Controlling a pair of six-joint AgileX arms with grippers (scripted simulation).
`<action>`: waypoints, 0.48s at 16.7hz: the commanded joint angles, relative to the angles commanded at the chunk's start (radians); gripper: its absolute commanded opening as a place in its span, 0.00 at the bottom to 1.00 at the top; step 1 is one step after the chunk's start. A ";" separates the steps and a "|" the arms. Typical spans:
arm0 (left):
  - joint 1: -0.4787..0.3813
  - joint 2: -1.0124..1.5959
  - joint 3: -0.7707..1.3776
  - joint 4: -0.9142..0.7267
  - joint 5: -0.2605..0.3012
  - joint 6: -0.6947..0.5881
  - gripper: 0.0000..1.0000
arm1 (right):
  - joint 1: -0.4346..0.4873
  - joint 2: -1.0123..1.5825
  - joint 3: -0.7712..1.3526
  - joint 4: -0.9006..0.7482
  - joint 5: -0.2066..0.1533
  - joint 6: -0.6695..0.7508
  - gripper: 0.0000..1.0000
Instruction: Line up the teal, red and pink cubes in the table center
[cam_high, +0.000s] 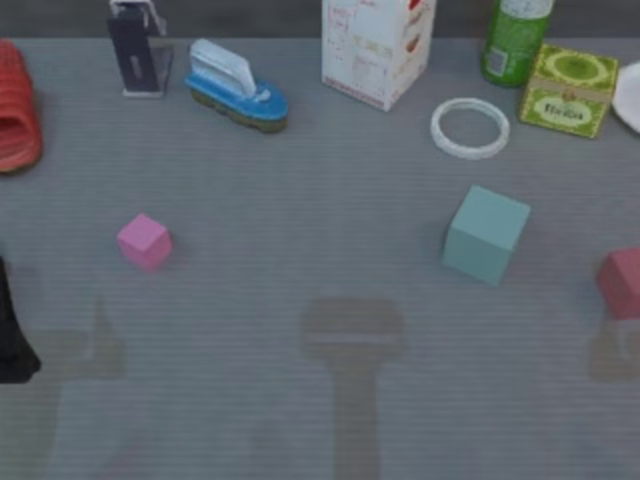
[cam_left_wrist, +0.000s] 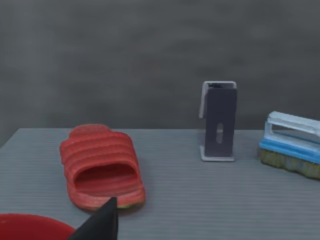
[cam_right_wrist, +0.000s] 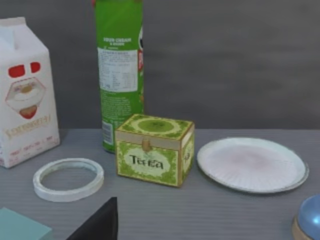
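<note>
The pale teal cube (cam_high: 486, 235) stands right of the table's middle, and its corner shows in the right wrist view (cam_right_wrist: 20, 227). At the table's right edge sits the red cube (cam_high: 622, 282), partly cut off. The small pink cube (cam_high: 145, 241) lies on the left side. All three rest on the grey table (cam_high: 320, 300), far apart from each other. My left arm (cam_high: 12, 335) shows as a dark shape at the left edge. Its wrist view shows one dark finger (cam_left_wrist: 102, 225) with bare table beside it. The right arm is outside the top view; one finger (cam_right_wrist: 102, 225) shows, holding nothing.
Along the back stand a red slipper (cam_high: 15, 105), a dark phone stand (cam_high: 138, 55), a blue brush (cam_high: 238, 88), a milk carton (cam_high: 375, 45), a white ring (cam_high: 469, 127), a green can (cam_high: 515, 40), a green-yellow tea box (cam_high: 570, 90) and a white plate (cam_right_wrist: 252, 164).
</note>
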 joint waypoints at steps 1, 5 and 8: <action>0.000 0.000 0.000 0.000 0.000 0.000 1.00 | 0.000 0.000 0.000 0.000 0.000 0.000 1.00; -0.010 0.060 0.062 -0.041 0.002 0.013 1.00 | 0.000 0.000 0.000 0.000 0.000 0.000 1.00; -0.029 0.216 0.216 -0.141 0.003 0.045 1.00 | 0.000 0.000 0.000 0.000 0.000 0.000 1.00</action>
